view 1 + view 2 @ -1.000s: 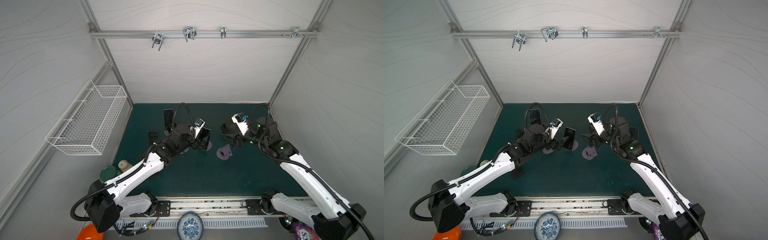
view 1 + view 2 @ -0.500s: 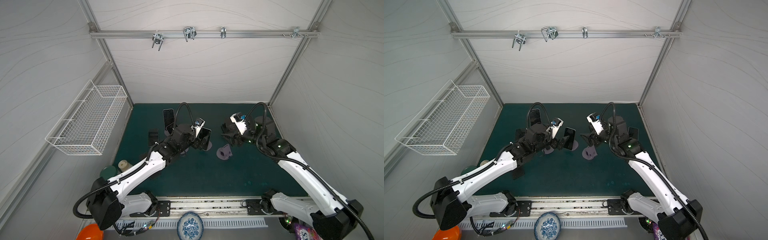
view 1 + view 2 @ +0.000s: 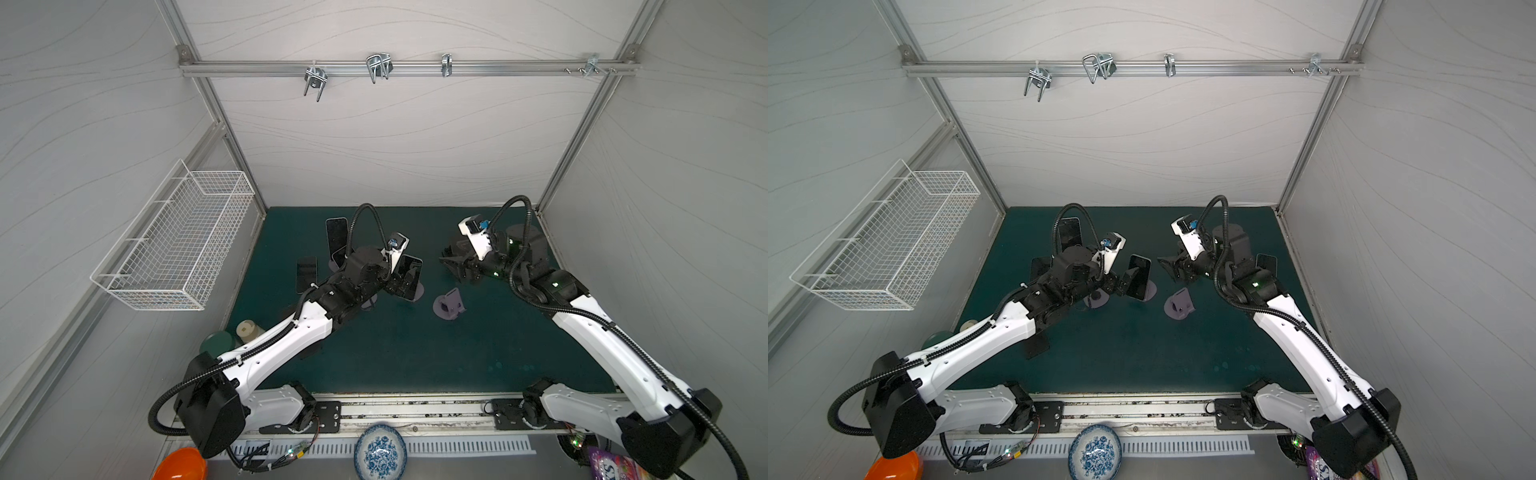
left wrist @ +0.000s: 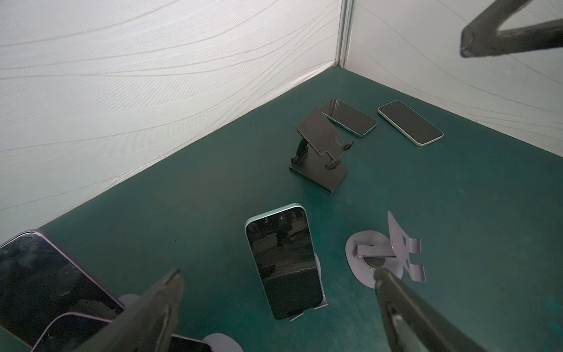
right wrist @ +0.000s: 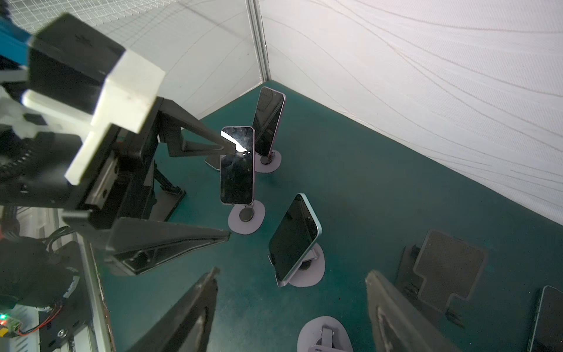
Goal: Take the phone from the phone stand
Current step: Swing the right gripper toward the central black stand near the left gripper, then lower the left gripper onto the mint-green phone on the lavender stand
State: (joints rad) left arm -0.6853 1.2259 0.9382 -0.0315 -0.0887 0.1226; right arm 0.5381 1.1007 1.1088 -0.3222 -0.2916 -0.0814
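Note:
A dark-screened phone (image 3: 411,272) (image 3: 1140,274) with a pale blue edge leans on a lavender phone stand (image 3: 1153,289) (image 5: 315,269) mid-mat. My left gripper (image 3: 400,286) (image 3: 1126,280) is open and hovers just short of it on its left. In the left wrist view the phone (image 4: 285,262) lies ahead between the spread fingers (image 4: 170,289), with no contact visible. My right gripper (image 3: 451,262) (image 3: 1169,264) hangs open and empty to the phone's right. The right wrist view shows the phone (image 5: 294,237) ahead of that gripper (image 5: 292,273).
An empty lavender stand (image 3: 449,305) (image 4: 374,259) sits near the right gripper. Two more phones (image 5: 269,122) (image 5: 237,166) stand on stands behind. Two phones (image 4: 348,117) (image 4: 409,122) lie flat by a black stand (image 4: 320,152). A wire basket (image 3: 178,245) hangs on the left wall.
The right gripper's jaws have narrowed a little and its wrist has shifted slightly. The left gripper stays open beside the phone, almost unmoved.

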